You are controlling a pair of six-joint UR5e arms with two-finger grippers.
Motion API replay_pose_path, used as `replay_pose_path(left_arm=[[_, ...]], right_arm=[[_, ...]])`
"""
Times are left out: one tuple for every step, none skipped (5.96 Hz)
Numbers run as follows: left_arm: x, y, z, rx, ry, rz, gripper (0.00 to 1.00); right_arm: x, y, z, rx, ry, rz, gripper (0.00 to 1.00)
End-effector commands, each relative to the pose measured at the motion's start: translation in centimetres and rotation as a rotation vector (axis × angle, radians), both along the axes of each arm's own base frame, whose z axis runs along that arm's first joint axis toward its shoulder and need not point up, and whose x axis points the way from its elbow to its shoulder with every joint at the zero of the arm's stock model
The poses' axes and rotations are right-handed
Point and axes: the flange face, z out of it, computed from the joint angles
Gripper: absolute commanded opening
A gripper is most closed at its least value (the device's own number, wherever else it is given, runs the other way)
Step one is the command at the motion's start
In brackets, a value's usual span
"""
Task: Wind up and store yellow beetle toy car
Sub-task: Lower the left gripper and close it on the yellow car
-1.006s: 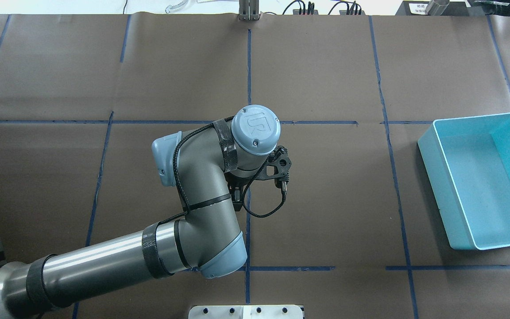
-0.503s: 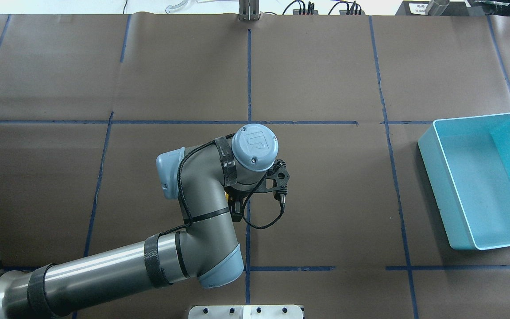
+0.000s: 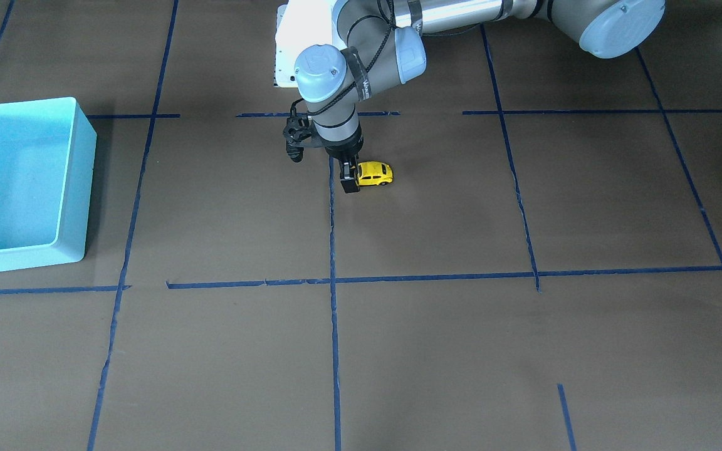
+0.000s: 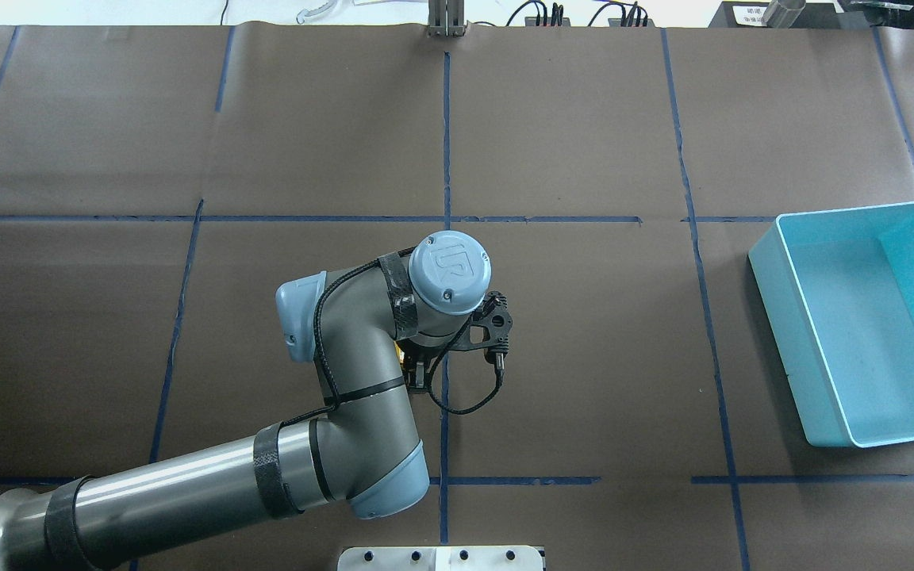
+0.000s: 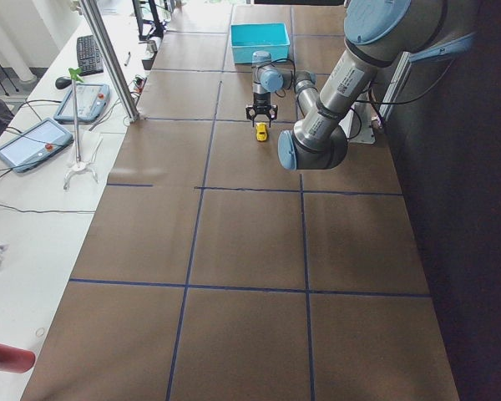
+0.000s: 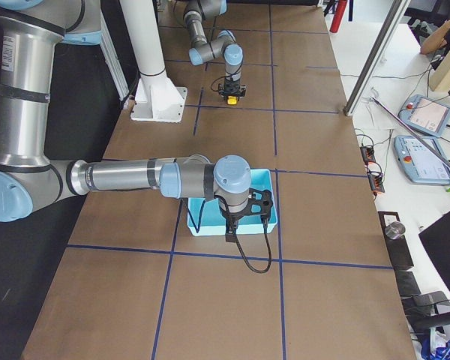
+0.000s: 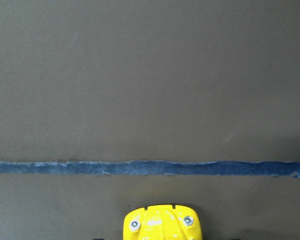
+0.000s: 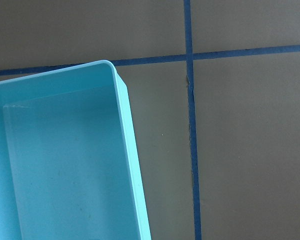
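Starting to close on the yellow beetle toy car by its sides at one end, the left claw stands wide open and upright at mid-surface, wheels down, likely so a drag can wind the spring. Farther right, the right claw hangs over the turquoise bin, probably waiting; it is fully open.

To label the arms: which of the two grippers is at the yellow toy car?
The left gripper: it is down at the yellow beetle toy car. The right gripper hangs by the turquoise bin.
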Motion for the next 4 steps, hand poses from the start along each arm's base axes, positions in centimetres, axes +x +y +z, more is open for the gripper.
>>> replay_pose_path(left_arm=[[-0.1,-0.1,-0.2,0.002,0.006,0.000,0.00],[-0.9,-0.6,-1.2,0.009,0.026,-0.010,0.00],[-2.2,-2.6,-2.6,0.030,0.082,-0.035,0.00],[-2.3,-3.1,-3.4,0.055,0.121,-0.035,0.00]], right_arm=[[0.0,0.0,0.1,-0.001,0.001,0.000,1.00],[0.0,0.0,0.1,-0.001,0.001,0.000,1.00],[0.0,0.0,0.2,-0.004,0.003,0.000,1.00],[0.0,0.0,0.3,-0.005,0.003,0.000,1.00]])
